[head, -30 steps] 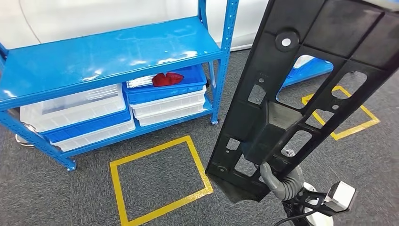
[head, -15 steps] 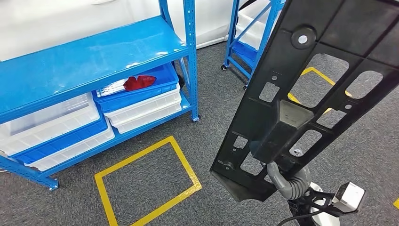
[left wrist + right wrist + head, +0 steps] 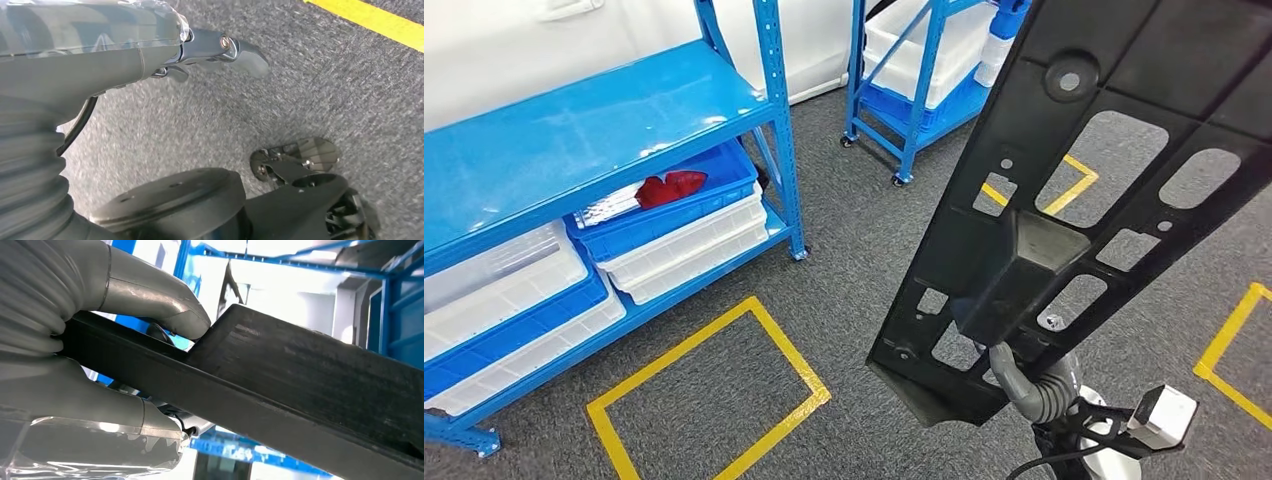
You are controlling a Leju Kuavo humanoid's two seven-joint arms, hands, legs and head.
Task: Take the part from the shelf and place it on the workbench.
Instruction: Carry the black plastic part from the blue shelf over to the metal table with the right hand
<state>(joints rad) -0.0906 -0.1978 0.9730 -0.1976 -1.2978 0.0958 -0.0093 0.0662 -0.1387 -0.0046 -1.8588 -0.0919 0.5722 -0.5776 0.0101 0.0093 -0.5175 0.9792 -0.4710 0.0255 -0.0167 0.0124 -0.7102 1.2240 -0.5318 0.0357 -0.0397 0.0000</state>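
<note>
Part (image 3: 1064,200), a long black plastic panel with cut-out holes, fills the right side of the head view, gripped near its lower end by the right robot hand (image 3: 1024,375), thumb and fingers clamped around a rib. The left robot hand (image 3: 215,50) hangs low over the carpet, holding nothing; I cannot tell how far its fingers are spread. Carrying well likely means keeping the panel steady and clear of the blue shelf (image 3: 594,130) at upper left. Farther off, a second rack (image 3: 914,80) stands at top centre. No tabletop is visible, and the panel's upper end is cut off.
</note>
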